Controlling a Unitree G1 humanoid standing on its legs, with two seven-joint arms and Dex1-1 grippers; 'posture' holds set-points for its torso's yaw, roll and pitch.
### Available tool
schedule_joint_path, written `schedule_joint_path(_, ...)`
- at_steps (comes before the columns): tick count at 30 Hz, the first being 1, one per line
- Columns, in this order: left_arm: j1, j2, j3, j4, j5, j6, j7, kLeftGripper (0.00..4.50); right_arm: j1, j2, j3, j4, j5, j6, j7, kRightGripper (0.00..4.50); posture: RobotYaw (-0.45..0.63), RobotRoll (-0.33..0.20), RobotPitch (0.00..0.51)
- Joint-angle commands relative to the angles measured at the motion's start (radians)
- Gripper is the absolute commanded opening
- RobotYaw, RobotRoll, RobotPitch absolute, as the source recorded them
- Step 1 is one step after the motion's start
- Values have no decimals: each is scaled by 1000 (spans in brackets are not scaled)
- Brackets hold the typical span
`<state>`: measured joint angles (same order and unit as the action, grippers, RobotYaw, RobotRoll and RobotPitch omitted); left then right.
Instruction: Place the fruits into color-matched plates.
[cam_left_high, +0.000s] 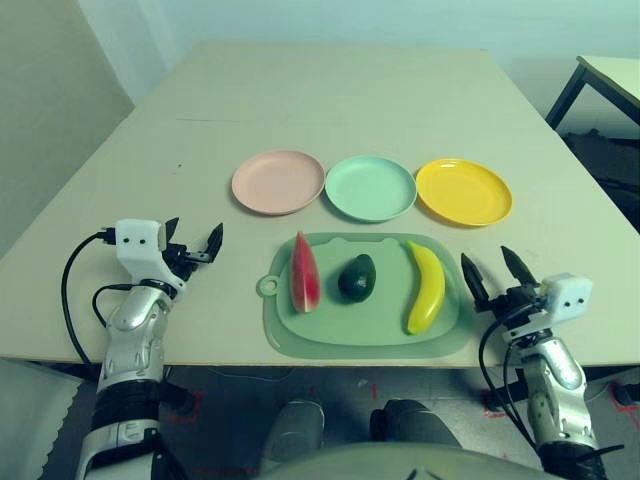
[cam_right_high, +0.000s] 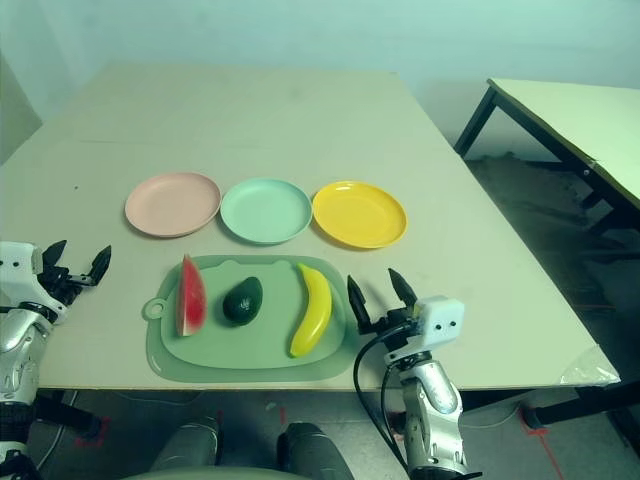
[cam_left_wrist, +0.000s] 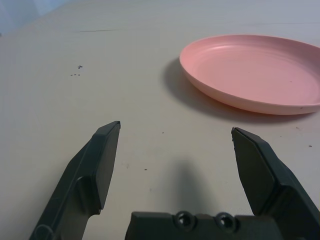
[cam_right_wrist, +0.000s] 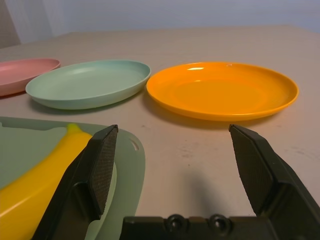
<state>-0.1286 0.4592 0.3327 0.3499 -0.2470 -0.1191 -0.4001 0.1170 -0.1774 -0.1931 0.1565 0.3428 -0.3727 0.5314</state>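
Along the near edge of the table (cam_left_high: 120, 180) lies a green cutting board (cam_left_high: 365, 325), and all three fruits rest on it — the watermelon wedge (cam_left_high: 304, 272) toward its left end, the avocado (cam_left_high: 356, 277) in the middle, the banana (cam_left_high: 426, 287) toward its right end. Beyond the board's far edge the pink plate (cam_left_high: 278, 182), green plate (cam_left_high: 370, 187) and yellow plate (cam_left_high: 463, 191) sit in a row, none holding anything yet.

The left gripper (cam_left_high: 195, 248) hovers near the table's near-left side, jaws spread wide and empty, with the pink plate ahead of it. The right gripper (cam_left_high: 493, 272) sits just beside the board's right edge, jaws likewise apart and empty — the banana lies close to it.

The fruits look like light, rigid, smooth pieces, so likely slippery. The banana probably wants pinching across its mid-length; the avocado, rounded, across its widest part; the wedge across its flat red faces.
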Motion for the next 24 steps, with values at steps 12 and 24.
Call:
schedule_joint_path(12, 13, -31, 6, -46, -24, 15, 7, 4500, 20, -63, -54, -2, 25, 14, -13, 4443, 102, 0, 70)
schedule_joint_path(24, -2, 144, -42, -189, -293, 189, -503, 4500, 86, -267, -110, -269, 127, 316, 13, 4443, 5, 0, 85)
